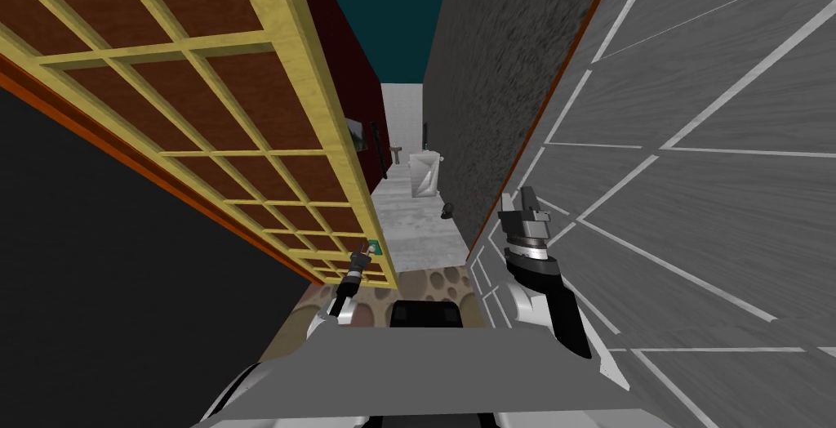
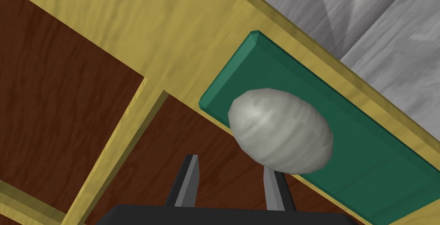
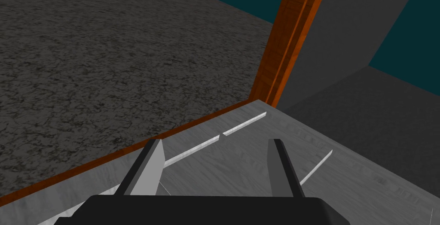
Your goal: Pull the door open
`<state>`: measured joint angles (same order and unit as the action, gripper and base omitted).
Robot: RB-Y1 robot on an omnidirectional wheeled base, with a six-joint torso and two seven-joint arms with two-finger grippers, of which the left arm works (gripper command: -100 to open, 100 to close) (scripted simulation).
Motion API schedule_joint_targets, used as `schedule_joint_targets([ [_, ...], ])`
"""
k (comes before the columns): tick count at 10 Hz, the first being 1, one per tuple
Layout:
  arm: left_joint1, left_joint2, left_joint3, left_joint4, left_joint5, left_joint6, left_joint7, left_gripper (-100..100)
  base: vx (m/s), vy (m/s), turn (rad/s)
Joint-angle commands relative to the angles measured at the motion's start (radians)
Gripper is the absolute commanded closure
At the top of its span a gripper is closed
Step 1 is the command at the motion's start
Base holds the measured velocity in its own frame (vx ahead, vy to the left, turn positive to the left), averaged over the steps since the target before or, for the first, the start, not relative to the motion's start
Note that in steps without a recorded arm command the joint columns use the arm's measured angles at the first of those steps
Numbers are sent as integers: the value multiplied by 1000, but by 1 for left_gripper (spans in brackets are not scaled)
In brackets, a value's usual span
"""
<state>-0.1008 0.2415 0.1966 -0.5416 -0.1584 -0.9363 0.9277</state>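
The door (image 1: 245, 104) is a yellow lattice over brown panels, slanting along my left. A green plate (image 2: 365, 149) near its edge carries a pale grey oval knob (image 2: 281, 130). My left gripper (image 2: 230, 164) sits just short of the knob, open with a narrow gap and nothing between the fingers. One fingertip (image 2: 268, 179) is tucked under the knob's side, and the knob lies off to that side rather than in the gap. In the head view, the left gripper (image 1: 359, 258) is right at the green plate (image 1: 374, 247). My right gripper (image 1: 526, 198) is raised by the grey wall, open (image 3: 215, 143) and empty.
A grey panelled wall (image 1: 694, 202) with pale lines runs close on my right, with an orange trim (image 3: 283, 42) at its edge. Ahead, a narrow corridor with a pale floor (image 1: 408, 219) holds a white cabinet (image 1: 424, 174). A black area (image 1: 98, 284) lies left of the door.
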Motion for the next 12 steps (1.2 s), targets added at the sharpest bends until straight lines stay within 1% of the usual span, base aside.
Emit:
schedule_joint_targets([
  [1,19,-26,-25,-43,-12,4,6,-100,-13,-8,-3],
  [2,16,-31,-24,-43,-4,9,47,-100,-30,16,-15],
  [3,13,-36,-23,-43,4,14,74,-100,-59,29,-45],
  [4,13,-36,-23,-43,4,14,89,-100,-41,14,-55],
  [5,13,-36,-23,-43,4,14,89,-100,-12,14,4],
  [6,10,-42,-23,-43,11,19,130,-100,-38,17,-22],
  [7,7,-47,-22,-43,19,24,155,-100,-62,28,-35],
  [8,7,-47,-22,-43,19,24,172,-100,-56,10,-13],
  [10,7,-47,-22,-59,19,24,172,-100,-17,1,-9],
  [11,7,-47,-22,-43,19,24,172,-100,8,-1,27],
  [12,7,-47,-22,-58,19,24,172,-100,12,-4,-3],
])
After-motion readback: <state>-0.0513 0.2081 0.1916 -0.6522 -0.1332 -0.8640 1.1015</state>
